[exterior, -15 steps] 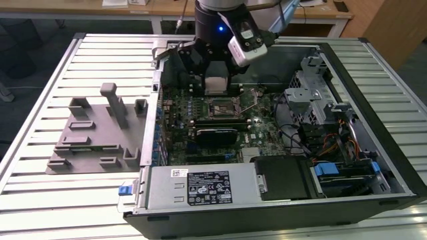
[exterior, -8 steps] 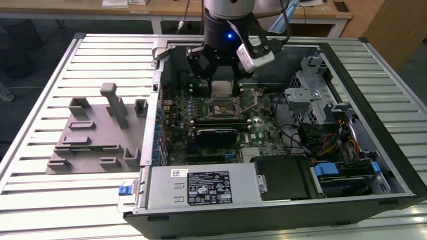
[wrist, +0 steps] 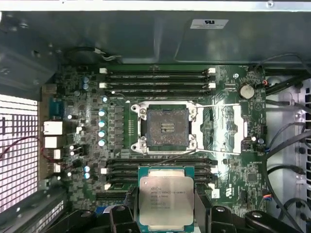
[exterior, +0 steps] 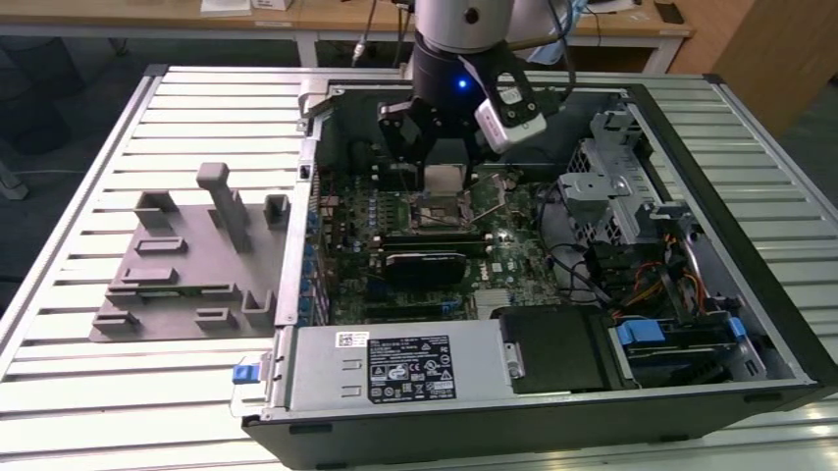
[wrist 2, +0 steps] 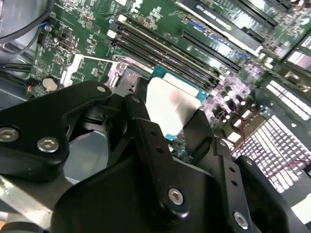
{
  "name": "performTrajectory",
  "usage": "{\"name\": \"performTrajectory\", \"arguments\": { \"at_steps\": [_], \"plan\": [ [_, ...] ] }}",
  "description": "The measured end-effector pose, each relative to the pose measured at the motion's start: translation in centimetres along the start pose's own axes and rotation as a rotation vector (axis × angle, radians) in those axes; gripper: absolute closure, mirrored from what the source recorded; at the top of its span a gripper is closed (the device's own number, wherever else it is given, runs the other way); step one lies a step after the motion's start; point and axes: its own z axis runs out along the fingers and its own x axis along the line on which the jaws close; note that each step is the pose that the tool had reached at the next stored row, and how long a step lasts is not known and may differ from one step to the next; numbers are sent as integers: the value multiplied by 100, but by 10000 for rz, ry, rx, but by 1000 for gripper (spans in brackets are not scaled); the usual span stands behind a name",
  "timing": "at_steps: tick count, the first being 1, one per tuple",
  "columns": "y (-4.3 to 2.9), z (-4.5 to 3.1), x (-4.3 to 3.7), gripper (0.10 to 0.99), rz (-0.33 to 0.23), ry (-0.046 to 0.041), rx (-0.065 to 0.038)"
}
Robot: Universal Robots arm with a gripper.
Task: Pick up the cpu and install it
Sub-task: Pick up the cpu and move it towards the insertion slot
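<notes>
Black gripper [wrist 2: 169, 109] links crowd the second wrist view, fingers clamped on opposite edges of the cpu [wrist 2: 171, 99]. In the first wrist view it hangs level above the motherboard [wrist: 228, 160], clear of the open socket [wrist: 167, 127]. The exterior view shows it held inside the computer case [exterior: 733, 245]. It looks light, stiff and slick-topped, probably fragile underneath, so an edge grip suits it

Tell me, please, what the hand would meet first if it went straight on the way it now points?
Probably the motherboard: the hand, shut on the cpu, points down into the open case, and the cpu would touch near the empty socket or the memory slots. Depth is unclear.
</notes>
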Motion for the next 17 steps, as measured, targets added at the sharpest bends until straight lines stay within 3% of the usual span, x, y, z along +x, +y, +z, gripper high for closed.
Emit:
{"name": "performTrajectory", "arguments": {
  "at_steps": [17],
  "plan": [
    [260,297,-67,545,2,84,86]
  ]
}}
